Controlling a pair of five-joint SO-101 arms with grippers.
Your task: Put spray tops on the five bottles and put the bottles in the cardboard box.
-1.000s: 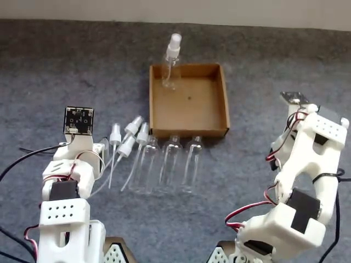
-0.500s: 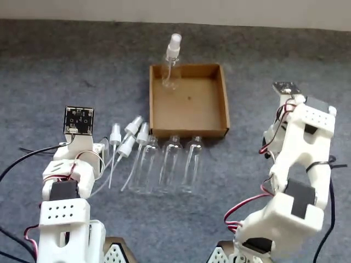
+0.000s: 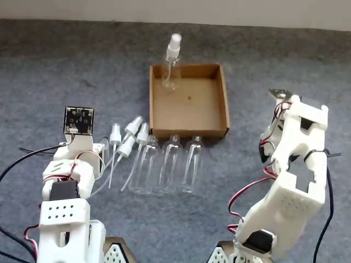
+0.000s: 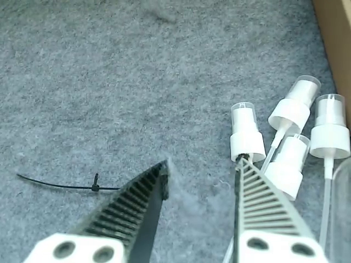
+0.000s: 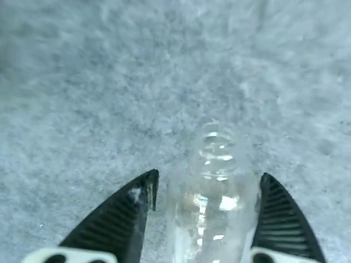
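A brown cardboard box (image 3: 225, 104) sits mid-table, with one clear bottle with a white spray top (image 3: 171, 66) upright in its far left corner. Three open clear bottles (image 3: 171, 163) lie side by side in front of the box. Several white spray tops (image 3: 127, 137) (image 4: 288, 145) lie just left of them. My left gripper (image 4: 203, 163) is open low over the carpet, one fingertip beside a spray top (image 4: 245, 133). My right gripper (image 5: 209, 176) is shut on another clear bottle (image 5: 214, 192), held with its open neck pointing away, above the carpet right of the box.
Grey carpet (image 3: 82, 66) covers the table. A black zip tie (image 4: 71, 185) lies by the left gripper. The right arm (image 3: 299, 148) rises tall to the right of the box. Open carpet lies behind and to both sides of the box.
The right arm has swung up and leaned a little left toward the box, carrying its bottle. The left arm, the box and the lying bottles have stayed put.
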